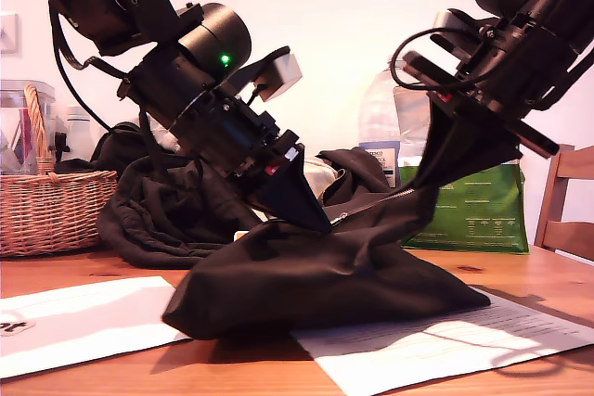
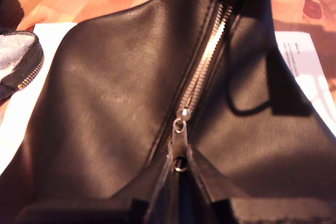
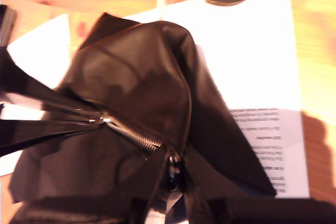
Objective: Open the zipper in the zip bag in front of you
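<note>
My first pincer (image 2: 180, 169) is closed to a narrow pinch on the pull tab of the zipper (image 2: 202, 72), with the tab's ring sitting right between the fingertips. From that grip the silvery teeth run straight away from the pincer, parted in two rows, along the seam of the zip bag (image 2: 105, 103).

In the exterior view my first pincer (image 1: 325, 222) presses down into the top edge of the zip bag (image 1: 325, 275). The bag spreads out beneath and around it as a slumped black mass on the bench (image 1: 520, 271).

The short exposed stretch of zipper (image 1: 380, 203) rises from my first pincer up to my second pincer (image 1: 423, 189). My second pincer (image 3: 172, 174) is clamped shut on a fold of the zip bag (image 3: 136, 66) at the zipper (image 3: 136, 135) end, holding that corner lifted above the rest of the bag.

Under the bag, below both pincers, lie white paper sheets (image 1: 74, 322). Behind my first pincer sits a dark heap of clothing (image 1: 158, 210), and beyond that a wicker basket (image 1: 46, 210). Behind my second pincer stands a green pouch (image 1: 473, 210).
</note>
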Controlling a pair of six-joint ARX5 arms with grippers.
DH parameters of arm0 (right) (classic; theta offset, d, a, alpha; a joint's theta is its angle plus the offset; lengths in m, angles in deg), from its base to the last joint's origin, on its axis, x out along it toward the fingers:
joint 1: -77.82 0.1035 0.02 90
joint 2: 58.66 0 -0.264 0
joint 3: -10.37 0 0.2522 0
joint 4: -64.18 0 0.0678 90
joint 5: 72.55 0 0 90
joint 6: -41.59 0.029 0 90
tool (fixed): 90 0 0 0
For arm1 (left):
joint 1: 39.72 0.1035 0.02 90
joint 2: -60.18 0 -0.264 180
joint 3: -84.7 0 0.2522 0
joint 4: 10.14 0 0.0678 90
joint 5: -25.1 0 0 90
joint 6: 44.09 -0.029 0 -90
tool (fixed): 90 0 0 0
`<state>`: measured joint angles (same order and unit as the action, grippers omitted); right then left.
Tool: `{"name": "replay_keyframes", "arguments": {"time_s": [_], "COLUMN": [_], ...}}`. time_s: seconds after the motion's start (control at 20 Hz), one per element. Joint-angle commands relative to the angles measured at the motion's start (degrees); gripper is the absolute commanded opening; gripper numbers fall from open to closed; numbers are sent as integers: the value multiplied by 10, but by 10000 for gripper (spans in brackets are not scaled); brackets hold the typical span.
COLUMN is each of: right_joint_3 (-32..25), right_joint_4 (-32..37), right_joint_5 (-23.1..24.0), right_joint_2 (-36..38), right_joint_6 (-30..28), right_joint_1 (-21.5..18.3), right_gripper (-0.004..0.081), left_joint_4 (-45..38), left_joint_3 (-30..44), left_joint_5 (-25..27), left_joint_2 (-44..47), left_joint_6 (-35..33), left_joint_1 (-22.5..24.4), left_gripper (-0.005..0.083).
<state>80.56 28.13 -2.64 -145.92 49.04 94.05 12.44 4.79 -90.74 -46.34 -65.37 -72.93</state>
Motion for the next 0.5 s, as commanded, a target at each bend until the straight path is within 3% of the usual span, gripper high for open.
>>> {"name": "replay_keyframes", "arguments": {"time_s": [0.0,0.45], "right_joint_3": [-1,-1], "right_joint_4": [-3,-4], "right_joint_5": [24,42], "right_joint_2": [-3,-3], "right_joint_6": [-5,-19], "right_joint_1": [-14,-14], "right_gripper": [-13,-13], "left_joint_4": [21,45], "left_joint_3": [20,20], "left_joint_5": [20,35], "left_joint_2": [-5,0], "left_joint_6": [-2,-9], "left_joint_1": [17,23], "left_gripper": [-23,-23]}}
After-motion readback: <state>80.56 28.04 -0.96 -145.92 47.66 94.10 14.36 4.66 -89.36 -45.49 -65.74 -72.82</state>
